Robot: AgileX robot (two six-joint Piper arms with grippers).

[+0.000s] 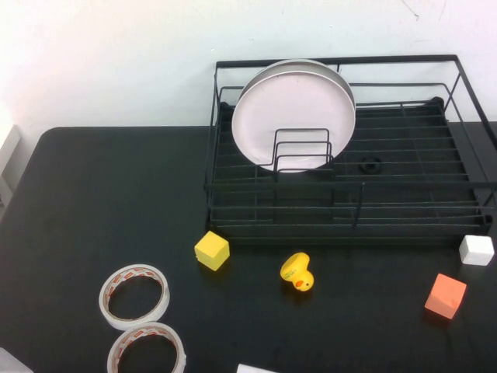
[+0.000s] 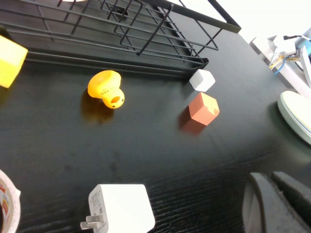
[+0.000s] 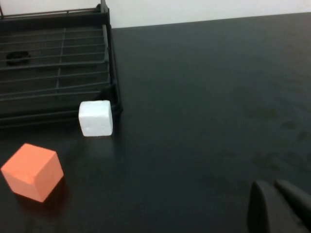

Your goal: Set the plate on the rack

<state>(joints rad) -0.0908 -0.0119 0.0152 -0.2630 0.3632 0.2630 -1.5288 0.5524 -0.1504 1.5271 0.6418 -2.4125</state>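
Observation:
The pale pink plate (image 1: pixel 295 113) stands upright on edge in the black wire rack (image 1: pixel 349 210), leaning among the looped dividers at the rack's left half. The rack sits at the back right of the black table and also shows in the left wrist view (image 2: pixel 146 43) and the right wrist view (image 3: pixel 58 73). Neither gripper shows in the high view. My left gripper (image 2: pixel 273 196) is shut and empty, well above the table's front right. My right gripper (image 3: pixel 277 201) is shut and empty, over bare table to the right of the rack.
In front of the rack lie a yellow cube (image 1: pixel 211 250), a yellow rubber duck (image 1: pixel 297 273), an orange cube (image 1: pixel 446 295) and a white cube (image 1: pixel 476 249). Two tape rolls (image 1: pixel 134 296) lie front left. A white plug (image 2: pixel 119 208) and a grey-white plate (image 2: pixel 297 114) show in the left wrist view.

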